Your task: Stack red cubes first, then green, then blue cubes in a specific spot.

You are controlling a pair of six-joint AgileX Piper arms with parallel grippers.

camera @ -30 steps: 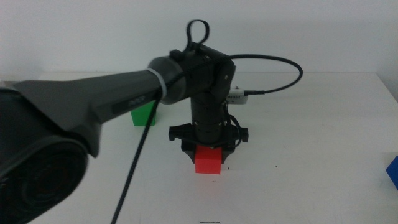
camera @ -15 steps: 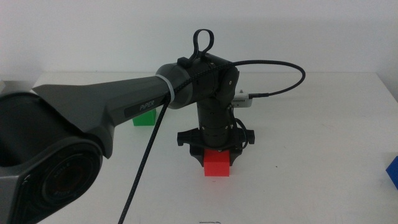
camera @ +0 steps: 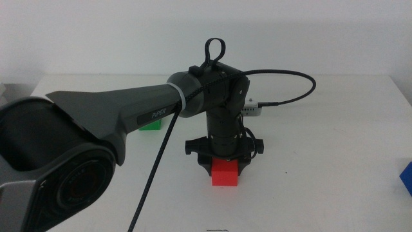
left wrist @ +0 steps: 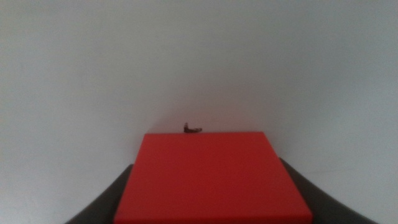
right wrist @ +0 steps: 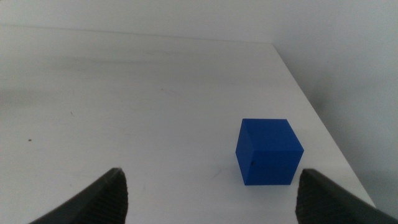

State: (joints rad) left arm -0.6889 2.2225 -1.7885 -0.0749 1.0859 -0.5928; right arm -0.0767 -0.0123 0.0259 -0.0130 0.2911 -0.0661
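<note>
My left gripper (camera: 224, 162) points down at the table's middle and is shut on the red cube (camera: 225, 173), which is at or just above the white tabletop. In the left wrist view the red cube (left wrist: 211, 177) fills the space between the two dark jaws. The green cube (camera: 150, 124) sits at the back left, mostly hidden behind the left arm. The blue cube (camera: 407, 178) sits at the right edge. In the right wrist view my right gripper (right wrist: 214, 198) is open and empty, a little short of the blue cube (right wrist: 268, 151); this arm is out of the middle view.
A small white connector (camera: 250, 107) with a black cable is fixed to the left arm near the wrist. The table's right edge (right wrist: 323, 118) runs close beside the blue cube. A tiny dark speck (left wrist: 192, 129) lies on the table just beyond the red cube.
My left gripper has carried the red cube a little to the right and nearer the front, mostly in the first half second. The blue cube has not moved.
</note>
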